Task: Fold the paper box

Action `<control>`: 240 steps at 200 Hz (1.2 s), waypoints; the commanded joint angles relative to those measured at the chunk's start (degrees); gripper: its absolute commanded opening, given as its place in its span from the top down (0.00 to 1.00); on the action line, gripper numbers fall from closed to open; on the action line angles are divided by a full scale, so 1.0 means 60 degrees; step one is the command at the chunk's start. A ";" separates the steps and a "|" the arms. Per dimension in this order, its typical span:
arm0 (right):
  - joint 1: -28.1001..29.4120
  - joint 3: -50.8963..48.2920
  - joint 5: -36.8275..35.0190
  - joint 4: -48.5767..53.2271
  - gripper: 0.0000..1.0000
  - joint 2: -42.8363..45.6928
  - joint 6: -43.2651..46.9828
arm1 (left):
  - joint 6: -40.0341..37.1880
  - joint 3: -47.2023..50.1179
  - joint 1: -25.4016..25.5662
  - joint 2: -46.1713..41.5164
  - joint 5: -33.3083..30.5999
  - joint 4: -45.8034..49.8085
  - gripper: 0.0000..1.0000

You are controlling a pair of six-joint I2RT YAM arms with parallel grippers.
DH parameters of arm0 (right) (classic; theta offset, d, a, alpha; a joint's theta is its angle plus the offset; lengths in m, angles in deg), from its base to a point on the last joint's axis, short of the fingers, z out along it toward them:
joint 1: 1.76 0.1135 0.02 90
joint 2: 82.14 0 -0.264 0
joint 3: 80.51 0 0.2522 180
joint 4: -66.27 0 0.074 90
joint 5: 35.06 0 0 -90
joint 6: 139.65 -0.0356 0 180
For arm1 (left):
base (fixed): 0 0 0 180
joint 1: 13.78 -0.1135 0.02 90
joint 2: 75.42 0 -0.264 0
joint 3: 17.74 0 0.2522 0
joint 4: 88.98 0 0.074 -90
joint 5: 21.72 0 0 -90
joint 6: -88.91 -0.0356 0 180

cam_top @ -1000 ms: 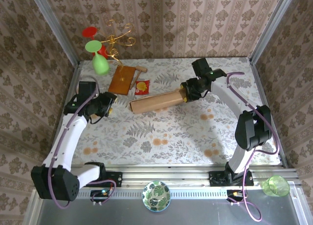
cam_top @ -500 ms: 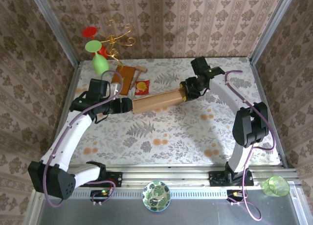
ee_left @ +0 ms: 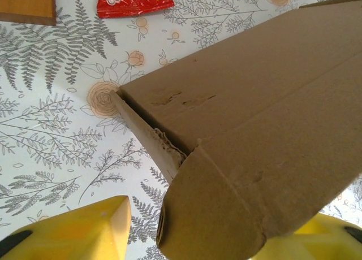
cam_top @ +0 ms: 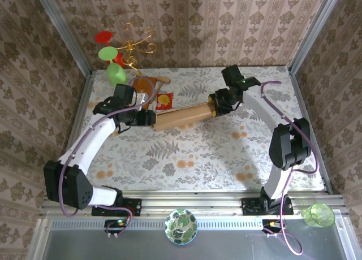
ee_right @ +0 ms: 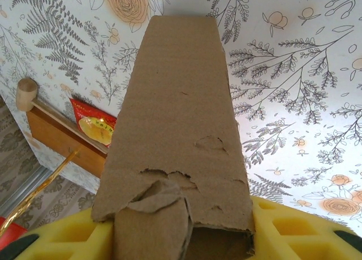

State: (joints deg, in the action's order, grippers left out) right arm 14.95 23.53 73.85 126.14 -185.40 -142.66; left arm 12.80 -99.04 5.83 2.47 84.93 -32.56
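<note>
The paper box lies across the middle of the table as a long, narrow brown cardboard shape, with my two grippers at its ends. My left gripper is at its left end. In the left wrist view a rounded flap of the box sits between the yellow fingers of the left gripper, and table shows between the left finger and the cardboard. My right gripper holds the right end. There the torn end of the box is pressed between both yellow pads of the right gripper.
A wooden board and a red snack packet lie just behind the box, close to the left arm. A small wooden mallet rests by the board. A green glass and a gold wire stand are at the back left.
My left arm has swung right from the table's left side until its gripper straddles the box's left end. The right gripper and the box have barely moved.
</note>
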 commanded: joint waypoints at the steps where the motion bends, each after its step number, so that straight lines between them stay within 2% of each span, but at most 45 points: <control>1: -0.0041 0.0145 0.0183 0.0238 0.51 -0.0144 0.0034 | 0.0177 -0.0149 0.0113 0.0049 0.0084 -0.0295 0.49; 32: -0.0032 0.0087 0.0205 0.0156 0.51 -0.0133 -0.0018 | 0.0396 -0.0096 0.0293 0.0218 -0.0013 -0.0520 0.52; 72: -0.0035 -0.0024 0.0251 0.0102 0.51 -0.0074 -0.0054 | 0.0729 0.0004 0.0417 0.0436 -0.0107 -0.0924 0.66; 172: -0.0046 -0.0244 0.0325 -0.0125 0.49 0.0061 -0.0167 | 0.1017 0.0079 0.0508 0.0712 -0.0482 -0.0691 0.97; 183: -0.0042 -0.0239 0.0359 -0.0174 0.46 0.0057 -0.0197 | 0.1028 0.0089 0.0509 0.0733 -0.0507 -0.0667 1.00; 215: -0.0084 -0.0130 0.0463 -0.0373 0.35 0.0061 -0.0002 | 0.1175 -0.0085 0.0501 0.0803 -0.0635 -0.0404 1.00; 240: -0.0142 0.0122 0.0562 -0.0077 0.27 0.0085 0.0391 | 0.1504 -0.0440 0.0408 0.0878 -0.0320 -0.0048 1.00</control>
State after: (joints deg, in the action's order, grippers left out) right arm 14.56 22.98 75.69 123.91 -185.40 -142.14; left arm 18.97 -99.72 8.67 5.77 81.93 -37.57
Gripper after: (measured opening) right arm 0.703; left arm 0.069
